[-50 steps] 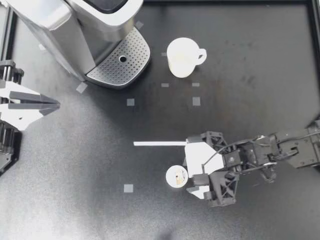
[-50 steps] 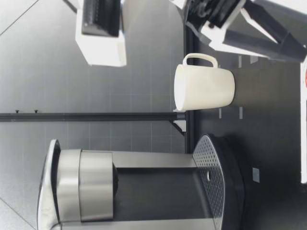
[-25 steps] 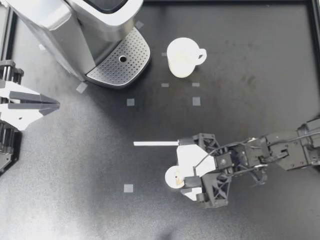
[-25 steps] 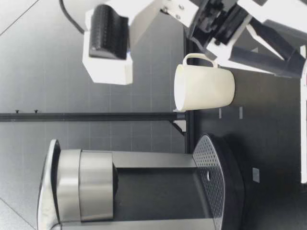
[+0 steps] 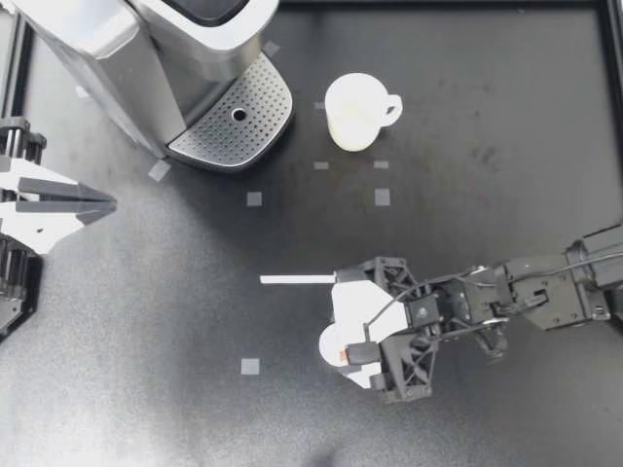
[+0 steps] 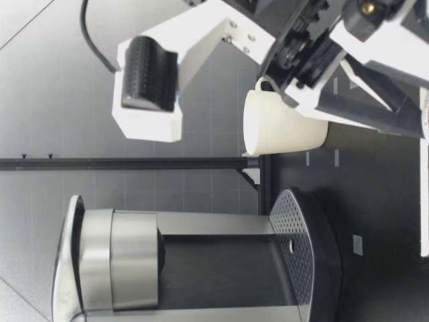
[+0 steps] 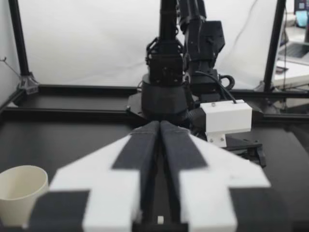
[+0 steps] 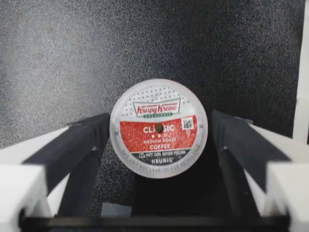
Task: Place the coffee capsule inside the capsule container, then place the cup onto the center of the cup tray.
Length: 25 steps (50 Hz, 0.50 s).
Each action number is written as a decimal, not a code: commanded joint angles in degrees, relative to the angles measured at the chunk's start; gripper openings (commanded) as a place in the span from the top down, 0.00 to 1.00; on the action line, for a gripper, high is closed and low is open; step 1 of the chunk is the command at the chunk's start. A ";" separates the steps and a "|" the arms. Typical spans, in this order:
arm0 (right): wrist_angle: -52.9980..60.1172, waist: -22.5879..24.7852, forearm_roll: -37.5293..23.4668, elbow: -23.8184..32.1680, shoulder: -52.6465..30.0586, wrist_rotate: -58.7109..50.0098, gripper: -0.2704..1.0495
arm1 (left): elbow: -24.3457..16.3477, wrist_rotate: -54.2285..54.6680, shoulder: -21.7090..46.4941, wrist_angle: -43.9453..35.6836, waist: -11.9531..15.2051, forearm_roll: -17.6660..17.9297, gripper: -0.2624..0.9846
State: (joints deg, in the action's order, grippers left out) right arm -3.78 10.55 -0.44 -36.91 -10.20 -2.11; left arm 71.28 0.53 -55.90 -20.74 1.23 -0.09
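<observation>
The coffee capsule, with a red and white foil lid, stands on the black table near the front. My right gripper is open and straddles it. In the right wrist view the capsule sits between the two dark fingers, and neither clearly presses on it. The white cup stands upright beside the coffee machine's drip tray. My left gripper rests shut at the table's left edge, holding nothing. In the low view a gripper's black pad hangs in front of the cup.
The silver coffee machine fills the back left corner. A white tape strip lies just behind the capsule, and small tape squares dot the mat. The left wrist view shows the cup and my right arm's base.
My right gripper has slid left along the table until its open fingers stand on either side of the capsule. The left arm, cup and machine have not moved.
</observation>
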 commanded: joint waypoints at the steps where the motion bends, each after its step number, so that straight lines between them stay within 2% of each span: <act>1: -0.26 -0.35 -0.09 1.32 0.70 0.26 0.18 | -0.70 0.00 0.18 -0.35 0.18 0.09 0.67; 8: -2.37 -0.79 -0.09 2.11 0.53 0.44 0.22 | -0.70 0.00 0.18 -0.35 0.09 0.09 0.67; 19: -3.52 -0.97 -0.09 2.99 0.88 0.44 0.38 | -0.70 0.00 0.18 -0.44 0.18 0.09 0.67; 25: -1.49 -0.97 0.00 2.90 1.76 0.18 0.41 | -0.79 0.00 0.09 -0.62 0.09 0.09 0.67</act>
State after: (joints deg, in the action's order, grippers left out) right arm -6.68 9.93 -0.44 -35.16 -10.63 -1.93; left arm 71.28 0.53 -55.99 -20.74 1.23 0.00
